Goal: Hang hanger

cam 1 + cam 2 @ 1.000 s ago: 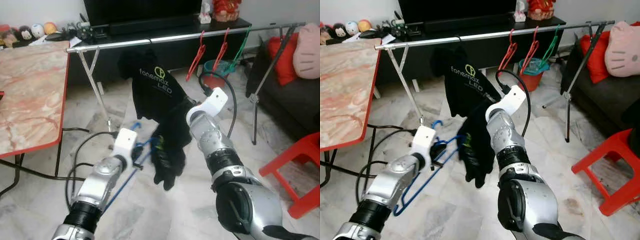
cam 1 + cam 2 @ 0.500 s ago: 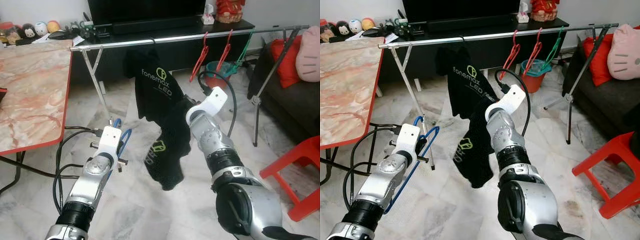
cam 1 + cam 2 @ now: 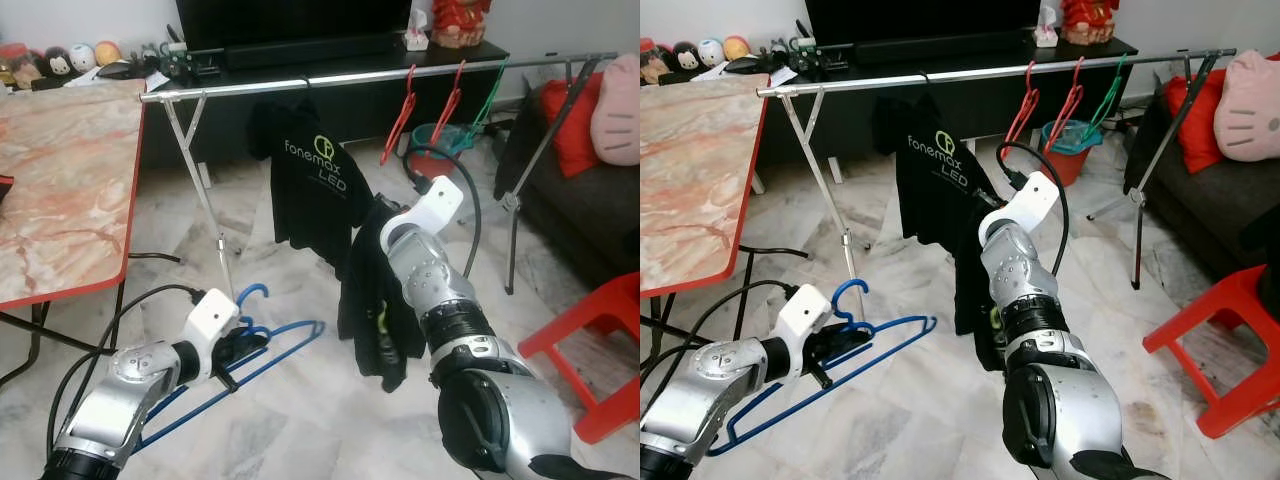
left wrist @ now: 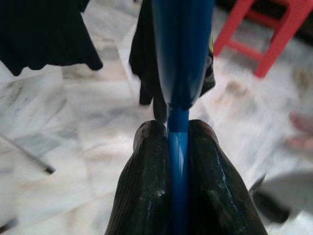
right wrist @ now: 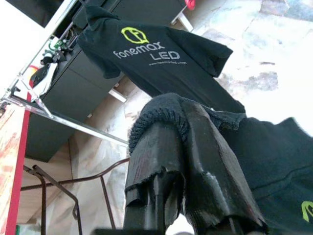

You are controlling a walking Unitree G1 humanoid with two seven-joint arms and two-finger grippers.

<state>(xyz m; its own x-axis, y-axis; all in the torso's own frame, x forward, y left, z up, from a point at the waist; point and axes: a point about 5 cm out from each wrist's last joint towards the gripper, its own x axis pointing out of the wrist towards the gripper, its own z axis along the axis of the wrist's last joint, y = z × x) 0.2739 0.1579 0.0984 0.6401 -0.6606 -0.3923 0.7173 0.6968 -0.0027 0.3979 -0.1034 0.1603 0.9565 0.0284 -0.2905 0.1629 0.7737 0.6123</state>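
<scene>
While my left gripper (image 4: 178,147) pinched the blue hanger (image 3: 840,345) by the wire just under its hook, the fingers (image 4: 149,186) pressed tight on either side of it, the hanger was roughly upright and low over the floor (image 3: 300,440). Its long axis ran from the far tip, which pointed toward the dangling shirt (image 3: 380,300), back past my wrist and down to my lower left, with the hook curling up beside the gripper. My right gripper (image 5: 171,161) was wrapped in that second black shirt, cloth bunched over the fingertips, so I judged it was clamped on the fabric, holding it at about mid height between me and the rail (image 3: 400,72). The shirt hung to the right of the hanger and slightly beyond it, near the tip but apart from it. I judged the next move turned on this: the hanger had to be swung up and rightward so one arm could enter the collar, and the left arm was the one placed for that. Further out, the rail stood above and behind both arms, carrying a printed black shirt (image 3: 315,185) and red (image 3: 400,115) and green hangers (image 3: 485,100), with a marble table (image 3: 60,180) at my left and a red stool (image 3: 600,340) at my right.
</scene>
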